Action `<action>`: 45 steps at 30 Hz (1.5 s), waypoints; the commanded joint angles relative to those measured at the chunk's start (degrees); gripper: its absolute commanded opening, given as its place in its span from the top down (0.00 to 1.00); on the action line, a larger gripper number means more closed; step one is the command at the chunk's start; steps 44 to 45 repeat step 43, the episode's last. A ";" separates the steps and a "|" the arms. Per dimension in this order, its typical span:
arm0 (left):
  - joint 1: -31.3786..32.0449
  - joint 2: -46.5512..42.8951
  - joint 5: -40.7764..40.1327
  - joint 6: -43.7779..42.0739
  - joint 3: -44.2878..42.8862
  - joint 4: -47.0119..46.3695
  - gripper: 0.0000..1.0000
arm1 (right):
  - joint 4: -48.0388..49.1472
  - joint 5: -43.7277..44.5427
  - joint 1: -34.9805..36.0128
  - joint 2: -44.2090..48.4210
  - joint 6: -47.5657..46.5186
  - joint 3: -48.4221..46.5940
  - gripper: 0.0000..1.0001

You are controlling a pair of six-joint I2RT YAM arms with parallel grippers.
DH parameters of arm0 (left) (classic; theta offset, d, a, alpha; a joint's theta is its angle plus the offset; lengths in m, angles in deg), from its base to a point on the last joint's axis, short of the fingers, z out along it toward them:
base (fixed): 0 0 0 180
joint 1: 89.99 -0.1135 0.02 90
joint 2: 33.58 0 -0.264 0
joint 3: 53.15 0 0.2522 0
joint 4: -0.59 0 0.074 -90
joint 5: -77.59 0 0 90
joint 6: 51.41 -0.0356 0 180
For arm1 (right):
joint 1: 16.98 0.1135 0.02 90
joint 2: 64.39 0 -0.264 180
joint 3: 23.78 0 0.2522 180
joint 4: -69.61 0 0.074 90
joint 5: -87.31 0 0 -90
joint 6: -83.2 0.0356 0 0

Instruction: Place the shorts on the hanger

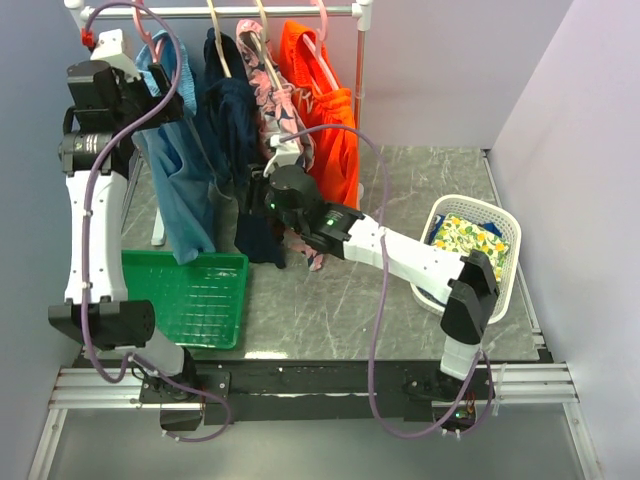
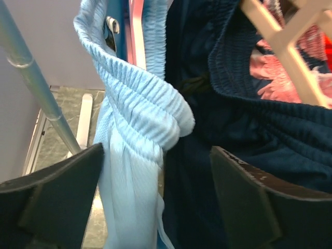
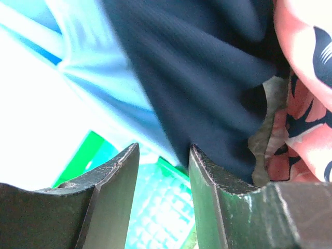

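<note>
The light blue shorts (image 1: 185, 190) hang at the left end of the rack. In the left wrist view their ribbed waistband (image 2: 140, 104) wraps a thin pink hanger (image 2: 137, 31), of which only a strip shows. My left gripper (image 1: 160, 98) is up at the waistband. It is open wide (image 2: 157, 150), with the blue cloth hanging loose between the jaws. My right gripper (image 1: 262, 188) is lower, at the hem of the navy shorts (image 1: 235, 120). It is open a little (image 3: 164, 147) and holds nothing. The navy cloth (image 3: 207, 78) touches its right fingertip (image 3: 199, 158).
Navy shorts on a beige hanger (image 2: 282, 46), pink floral shorts (image 1: 275, 100) and orange shorts (image 1: 330, 110) hang to the right on the rack bar (image 1: 250, 10). A rack pole (image 2: 31, 78) stands to the left. A green tray (image 1: 190, 290) lies below. A white basket (image 1: 505, 230) holds floral cloth.
</note>
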 commanded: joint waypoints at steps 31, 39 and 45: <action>59.27 -32.05 -30.53 21.06 51.89 -19.25 0.04 | -10.03 20.73 4.27 58.85 9.92 45.68 0.00; 59.71 -33.28 -22.44 26.34 68.25 -29.38 0.03 | -21.46 28.13 4.27 71.79 19.42 55.70 0.00; 59.71 -36.26 -22.78 25.89 71.33 -33.06 0.03 | -22.96 29.97 4.35 72.33 19.25 55.80 0.00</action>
